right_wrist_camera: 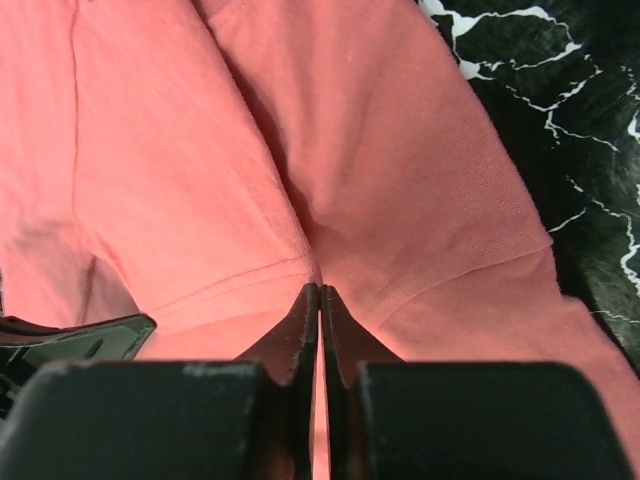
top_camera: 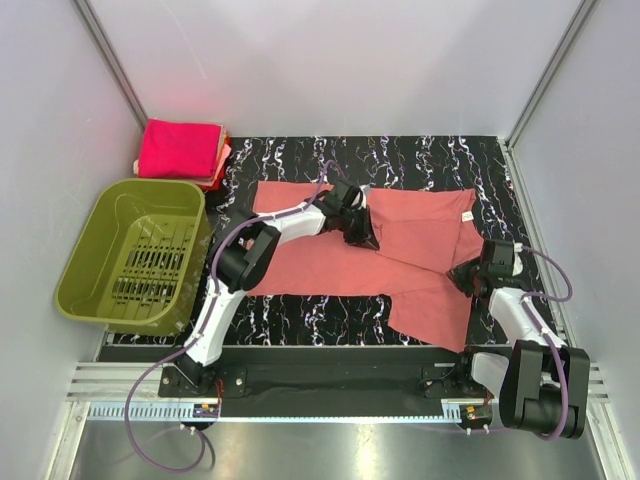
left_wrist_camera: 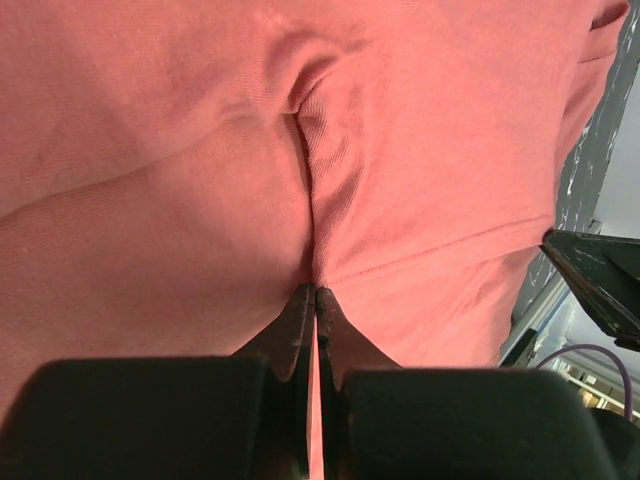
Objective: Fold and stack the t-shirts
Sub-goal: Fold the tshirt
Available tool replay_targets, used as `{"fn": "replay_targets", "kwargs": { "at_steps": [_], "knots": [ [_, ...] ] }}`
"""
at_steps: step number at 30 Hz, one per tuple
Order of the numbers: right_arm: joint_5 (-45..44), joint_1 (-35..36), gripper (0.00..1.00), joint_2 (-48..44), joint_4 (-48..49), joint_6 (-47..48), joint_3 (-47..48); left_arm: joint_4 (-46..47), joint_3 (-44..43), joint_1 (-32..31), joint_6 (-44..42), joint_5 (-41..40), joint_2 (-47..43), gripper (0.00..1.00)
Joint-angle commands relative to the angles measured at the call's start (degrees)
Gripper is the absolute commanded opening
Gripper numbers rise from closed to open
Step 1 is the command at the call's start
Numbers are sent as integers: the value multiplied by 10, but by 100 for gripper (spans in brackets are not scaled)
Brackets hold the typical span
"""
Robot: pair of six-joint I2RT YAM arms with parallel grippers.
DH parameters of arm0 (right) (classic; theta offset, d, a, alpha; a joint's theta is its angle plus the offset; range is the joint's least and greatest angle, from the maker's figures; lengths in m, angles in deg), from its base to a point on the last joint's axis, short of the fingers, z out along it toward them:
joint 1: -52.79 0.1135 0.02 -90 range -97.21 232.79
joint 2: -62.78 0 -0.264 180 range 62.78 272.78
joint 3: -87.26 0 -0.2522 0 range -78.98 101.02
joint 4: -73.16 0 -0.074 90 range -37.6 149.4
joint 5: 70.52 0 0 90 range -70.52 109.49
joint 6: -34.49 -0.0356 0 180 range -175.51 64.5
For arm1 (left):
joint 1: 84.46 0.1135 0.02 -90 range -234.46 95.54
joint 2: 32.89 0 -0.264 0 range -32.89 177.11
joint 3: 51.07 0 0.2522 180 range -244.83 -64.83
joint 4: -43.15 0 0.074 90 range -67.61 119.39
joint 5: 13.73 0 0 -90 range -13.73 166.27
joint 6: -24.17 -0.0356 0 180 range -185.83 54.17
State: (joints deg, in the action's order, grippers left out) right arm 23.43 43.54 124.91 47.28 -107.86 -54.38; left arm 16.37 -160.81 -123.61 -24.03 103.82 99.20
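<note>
**Entry: salmon t-shirt, mid-fold, both claws engaged**

- Salmon t-shirt (top_camera: 330, 265): spread across the dark marbled worktop (top_camera: 420, 155). It lies mostly flat, with one flap turned over near the right claw.
- Left claw (left_wrist_camera: 316, 292): tips together, clamped on a raised pleat in the shirt's middle. A crease runs straight ahead from the tips.
- Right claw (right_wrist_camera: 320, 290): tips together, clamped on the cloth beside a stitched hem. Bare worktop shows to its right.
- Folded magenta t-shirts (top_camera: 180, 148): stacked well beyond the left claw and off to its left.
- Olive basket (top_camera: 135, 255): left of the left claw, apart from the shirt.
- Handling note (judgement): the step looks like carrying a fold across.
  - Raise both claws level and move them at a matched pace, so the span between them stays smooth without stretching.
  - Lay edge onto edge, and release only once the cloth rests flat.
  - A thin pinch may slip.
  - The pleat at the left claw could set a wrinkle into the fold.
</note>
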Motion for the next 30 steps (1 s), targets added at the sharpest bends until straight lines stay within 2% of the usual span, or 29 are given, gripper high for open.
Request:
{"fn": "replay_targets", "kwargs": {
  "at_steps": [1, 3, 4, 8, 11, 13, 18, 20, 23, 26, 30],
  "knots": [
    [-17, 4, 9, 3, 34, -8, -5, -10, -10, 1, -14, -7, -25, 13],
    [-16, 4, 11, 16, 34, -5, 4, -19, -14, 1, -22, 2, -27, 19],
    [-15, 4, 13, 19, 32, -2, 8, -23, -14, 0, -25, 3, -32, 27],
    [-33, 4, 39, 13, -21, 26, 54, -38, -14, 7, -42, 8, -63, 33],
    [-53, 3, 45, 26, -54, 85, 135, -46, -17, 22, -50, 3, -93, 34],
    [-40, 0, 46, 58, -59, 120, 177, -56, -24, 40, -59, -3, -108, 34],
    [21, -22, 47, 239, -96, 225, 345, -65, -54, 91, -84, -18, -102, 35],
    [43, -35, 48, 282, -98, 265, 396, -66, -63, 117, -92, -21, -87, 36],
    [84, -56, 52, 349, -71, 305, 429, -67, -86, 152, -95, -13, -59, 37],
    [138, -78, 50, 413, -33, 322, 467, -73, -118, 185, -91, 0, -22, 37],
    [176, -97, 42, 475, -25, 337, 522, -75, -152, 220, -88, 8, 17, 37]
  ]
}}
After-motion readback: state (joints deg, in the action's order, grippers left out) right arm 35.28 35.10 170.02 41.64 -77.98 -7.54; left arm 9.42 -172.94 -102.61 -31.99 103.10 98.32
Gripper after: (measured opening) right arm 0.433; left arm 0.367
